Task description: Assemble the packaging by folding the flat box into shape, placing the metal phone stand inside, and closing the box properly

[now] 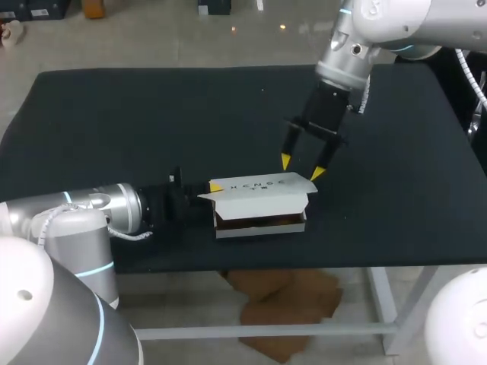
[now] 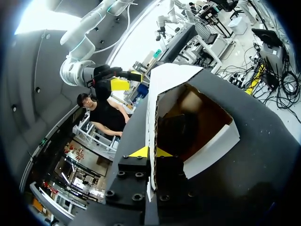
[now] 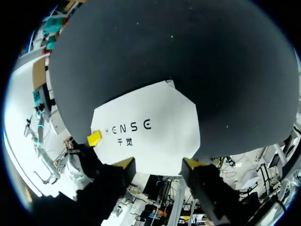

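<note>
The black table [image 1: 114,114] carries a white cardboard box [image 1: 262,199] near its front edge, about the middle. The box's lid [image 3: 146,127] is part-raised over a brown inside. Something dark sits in there, too dim to identify. My left gripper [image 2: 151,152] lies low at the box's left end, with both yellow tips pinching a cardboard edge between them. My right gripper [image 1: 302,167] hangs over the lid's far right corner with its fingers spread, gripping nothing.
</note>
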Tool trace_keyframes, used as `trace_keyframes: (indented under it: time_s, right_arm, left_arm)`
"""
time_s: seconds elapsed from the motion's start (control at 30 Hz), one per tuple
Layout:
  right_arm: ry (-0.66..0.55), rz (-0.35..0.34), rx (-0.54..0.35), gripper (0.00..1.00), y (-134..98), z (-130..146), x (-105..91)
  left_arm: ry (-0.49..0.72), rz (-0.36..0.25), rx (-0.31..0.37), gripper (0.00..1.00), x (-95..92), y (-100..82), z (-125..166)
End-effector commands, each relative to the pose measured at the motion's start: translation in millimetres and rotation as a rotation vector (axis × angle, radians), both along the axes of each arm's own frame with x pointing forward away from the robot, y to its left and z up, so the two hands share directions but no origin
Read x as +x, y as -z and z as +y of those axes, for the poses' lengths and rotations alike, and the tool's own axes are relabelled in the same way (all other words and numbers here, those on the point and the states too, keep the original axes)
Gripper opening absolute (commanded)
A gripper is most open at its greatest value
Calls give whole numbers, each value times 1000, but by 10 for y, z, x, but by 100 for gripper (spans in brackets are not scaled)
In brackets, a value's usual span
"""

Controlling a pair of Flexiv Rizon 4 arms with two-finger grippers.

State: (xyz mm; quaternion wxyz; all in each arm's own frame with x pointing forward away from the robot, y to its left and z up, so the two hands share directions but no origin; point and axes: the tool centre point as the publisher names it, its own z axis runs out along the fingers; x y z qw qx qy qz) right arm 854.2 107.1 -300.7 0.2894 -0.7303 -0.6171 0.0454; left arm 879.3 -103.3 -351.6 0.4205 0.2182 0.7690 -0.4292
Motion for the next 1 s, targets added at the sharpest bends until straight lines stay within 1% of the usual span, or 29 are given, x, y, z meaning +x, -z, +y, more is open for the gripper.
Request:
trace_keyframes:
  time_s: [0.03, 0.07, 0.13, 0.17, 0.23, 0.27, 0.3, 0.37, 0.43, 0.53, 0.63, 0.77, 0.87, 1.0]
  right_arm:
    - [-16, -36, 35, 68, 65, -28, -62]
    - [-25, -60, 38, 68, 77, -33, -61]
    - [-43, -68, 59, 67, 94, -40, -64]
    - [-53, -84, 57, 67, 104, -46, -59]
    - [-78, -98, 84, 62, 113, -49, -54]
    - [-97, -109, 87, 56, 119, -52, -52]
    - [-110, -114, 102, 53, 128, -56, -51]
    - [-122, -118, 92, 55, 161, -77, -38]
    - [-132, -120, 106, 54, 185, -94, -29]
    - [-167, -127, 124, 49, 229, -107, -25]
    - [-173, -123, 123, 50, 285, -115, -18]
    - [-180, -116, 122, 49, 341, -101, -12]
    - [-184, -115, 121, 47, 361, -95, -11]
    - [-192, -119, 119, 48, 369, -95, -8]
  left_arm:
    - [2, -2, -3, 0, -11, 27, -4]
    - [2, -2, -2, 0, -11, 28, -4]
    - [4, -1, -1, 0, -11, 29, -5]
    - [4, 0, -1, 0, -10, 29, -6]
    - [5, 1, -2, 0, -8, 32, -6]
    - [5, 2, -2, 0, -6, 35, -7]
    - [5, 3, -2, 0, -4, 36, -7]
    - [5, 4, -2, 0, -3, 37, -8]
    - [6, 5, -4, 0, 1, 38, -8]
    - [7, 6, -5, 0, 7, 39, -7]
    - [8, 8, -6, 0, 11, 38, -6]
    - [13, 8, -8, 0, 13, 36, -7]
    - [15, 6, -9, 0, 12, 37, -6]
    - [18, 2, -10, 0, 8, 43, -2]
